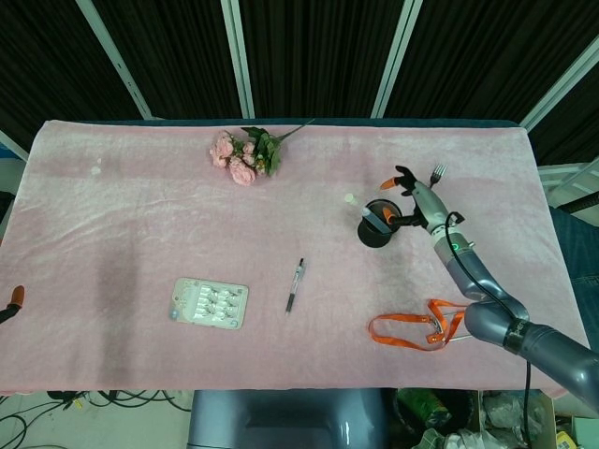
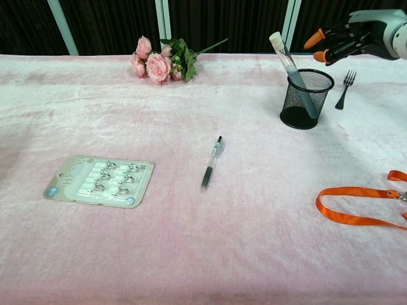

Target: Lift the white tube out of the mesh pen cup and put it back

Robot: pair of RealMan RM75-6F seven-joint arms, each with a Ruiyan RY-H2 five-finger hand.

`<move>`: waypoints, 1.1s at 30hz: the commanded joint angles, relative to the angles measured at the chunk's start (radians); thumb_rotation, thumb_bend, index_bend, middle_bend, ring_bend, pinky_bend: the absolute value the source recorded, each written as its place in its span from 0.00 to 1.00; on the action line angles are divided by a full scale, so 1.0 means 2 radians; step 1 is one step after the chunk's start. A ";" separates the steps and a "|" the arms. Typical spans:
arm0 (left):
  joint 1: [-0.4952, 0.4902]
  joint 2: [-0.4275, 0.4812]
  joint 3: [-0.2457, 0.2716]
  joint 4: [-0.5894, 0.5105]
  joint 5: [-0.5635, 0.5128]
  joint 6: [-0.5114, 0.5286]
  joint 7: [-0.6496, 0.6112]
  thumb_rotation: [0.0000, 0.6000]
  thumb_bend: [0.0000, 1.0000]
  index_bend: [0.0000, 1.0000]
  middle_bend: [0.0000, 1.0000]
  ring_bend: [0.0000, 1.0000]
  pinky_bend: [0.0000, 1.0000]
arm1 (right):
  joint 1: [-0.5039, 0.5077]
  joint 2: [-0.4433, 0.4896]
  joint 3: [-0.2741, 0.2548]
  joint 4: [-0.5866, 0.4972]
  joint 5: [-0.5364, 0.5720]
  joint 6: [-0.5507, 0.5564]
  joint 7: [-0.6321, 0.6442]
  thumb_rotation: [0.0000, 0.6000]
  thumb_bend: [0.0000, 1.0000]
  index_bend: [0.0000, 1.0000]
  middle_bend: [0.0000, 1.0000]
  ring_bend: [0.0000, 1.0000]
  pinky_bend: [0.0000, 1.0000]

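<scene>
A pink cloth-covered surface [image 2: 191, 254] carries the scene, seen from the head and chest cameras. At the far left edge of the head view, an orange-tipped bit of the left robot hand [image 1: 11, 303] just shows, too little of it to tell whether it is released or clenched. At about 8 o'clock from the middle of the surface lies a blister card of small clips [image 2: 100, 181], flat on the cloth. At 11 o'clock, near the far edge, rests a bunch of pink artificial roses [image 2: 161, 61]. A black pen [image 2: 212, 162] lies near the centre, its tip pointing toward the near edge. At 2 o'clock stands the black mesh pen cup [image 2: 307, 98], upright, with the white tube [image 2: 292, 66] inside it, leaning so its capped top tilts out over the rim toward 11 o'clock. Just right of and above the cup hovers the right robot hand [image 2: 346, 39], released, its orange-tipped fingers [image 2: 311, 42] spread apart and clear of both tube and cup. A fork [image 2: 344, 88] lies beside the cup at 3 o'clock, and an orange lanyard [image 2: 362, 203] curls near the right edge at 4 o'clock.
</scene>
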 commanded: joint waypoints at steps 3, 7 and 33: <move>0.000 0.000 0.000 -0.001 0.000 0.000 0.000 1.00 0.34 0.13 0.10 0.00 0.00 | -0.031 0.041 0.018 -0.039 -0.021 0.032 0.033 1.00 0.36 0.23 0.01 0.07 0.19; 0.001 0.001 -0.001 -0.003 -0.001 0.002 0.001 1.00 0.34 0.13 0.10 0.00 0.00 | -0.071 0.077 0.011 -0.079 -0.061 0.091 0.033 1.00 0.33 0.17 0.01 0.07 0.19; 0.003 0.015 0.006 -0.022 -0.007 -0.012 0.003 1.00 0.34 0.13 0.10 0.00 0.00 | -0.343 0.103 -0.180 -0.189 -0.267 0.500 -0.256 1.00 0.30 0.09 0.01 0.07 0.19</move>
